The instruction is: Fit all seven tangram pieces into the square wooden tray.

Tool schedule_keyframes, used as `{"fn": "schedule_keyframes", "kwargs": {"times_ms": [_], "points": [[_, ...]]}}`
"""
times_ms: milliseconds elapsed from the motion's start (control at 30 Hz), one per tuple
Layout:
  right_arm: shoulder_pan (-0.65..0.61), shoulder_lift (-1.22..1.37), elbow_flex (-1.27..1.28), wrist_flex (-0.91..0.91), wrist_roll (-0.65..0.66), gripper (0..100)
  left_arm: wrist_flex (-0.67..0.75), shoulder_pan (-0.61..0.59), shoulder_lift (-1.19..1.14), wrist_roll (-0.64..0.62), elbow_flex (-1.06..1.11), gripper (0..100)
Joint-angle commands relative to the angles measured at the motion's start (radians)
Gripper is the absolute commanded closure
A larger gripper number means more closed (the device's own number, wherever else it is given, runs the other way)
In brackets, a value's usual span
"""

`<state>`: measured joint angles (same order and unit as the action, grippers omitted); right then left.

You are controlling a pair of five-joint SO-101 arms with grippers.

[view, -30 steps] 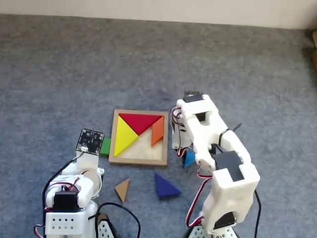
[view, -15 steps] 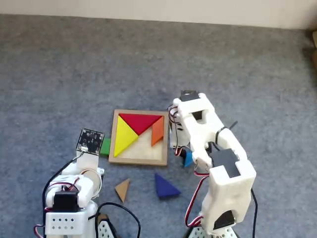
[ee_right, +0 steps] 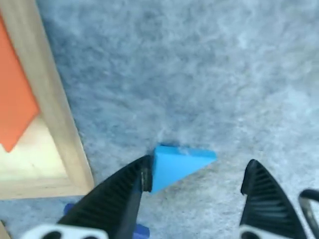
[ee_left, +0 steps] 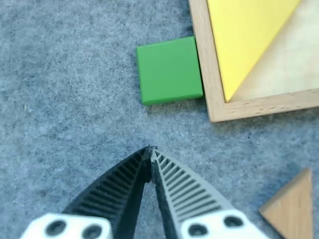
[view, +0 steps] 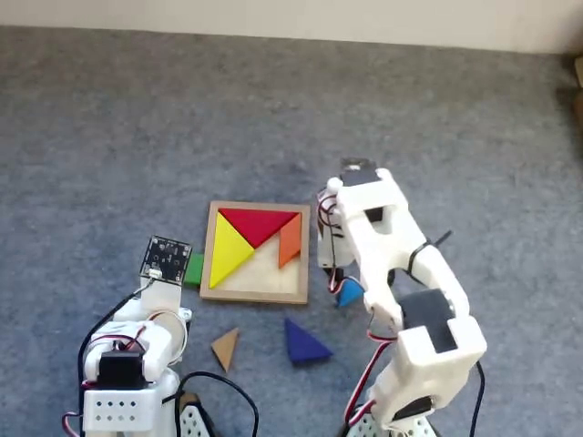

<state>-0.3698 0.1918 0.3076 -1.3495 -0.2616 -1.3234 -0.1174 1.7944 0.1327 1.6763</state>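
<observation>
The square wooden tray (view: 257, 296) lies mid-table holding a red triangle (view: 258, 224), a yellow triangle (view: 227, 252) and an orange piece (view: 290, 242). A green square (ee_left: 169, 69) sits against the tray's outer left edge, just ahead of my left gripper (ee_left: 150, 152), which is shut and holds nothing. A light blue triangle (ee_right: 179, 163) lies on the carpet right of the tray, between the open fingers of my right gripper (ee_right: 199, 172), touching one finger. A tan triangle (view: 224, 347) and a dark blue triangle (view: 304, 344) lie in front of the tray.
Grey carpet covers the table, with open room behind and to the left of the tray. The right arm (view: 392, 264) stands over the carpet beside the tray's right edge (ee_right: 47, 114).
The right arm has shifted slightly, first left and then back right, staying over the light blue triangle. The left arm and the pieces have not moved.
</observation>
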Motion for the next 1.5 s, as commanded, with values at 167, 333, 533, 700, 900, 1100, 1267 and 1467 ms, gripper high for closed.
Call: {"fn": "schedule_keyframes", "kwargs": {"times_ms": [167,333,533,700,900,1100,1267,1467], "points": [[0.090,-0.061,0.005,-0.016,0.037,71.7,-0.005,-0.013,0.036,0.002,0.021,99],[0.047,0.004,0.047,-0.015,0.052,71.7,-0.005,-0.013,0.036,0.002,0.021,99],[-0.019,0.133,0.021,-0.015,0.051,71.7,-0.005,-0.013,0.036,0.002,0.021,99],[-0.044,0.143,0.008,-0.015,0.051,71.9,-0.005,-0.013,0.036,0.002,0.021,99],[-0.045,0.142,0.004,-0.015,0.049,72.0,-0.005,-0.013,0.036,0.002,0.021,99],[-0.041,0.093,-0.051,-0.105,0.058,72.0,-0.005,-0.013,0.036,0.002,0.021,99],[-0.008,-0.085,-0.021,-0.102,0.123,72.0,-0.005,-0.013,0.036,0.002,0.021,99],[-0.030,-0.263,0.191,0.002,0.313,72.0,-0.005,-0.013,0.036,0.002,0.021,99]]}}
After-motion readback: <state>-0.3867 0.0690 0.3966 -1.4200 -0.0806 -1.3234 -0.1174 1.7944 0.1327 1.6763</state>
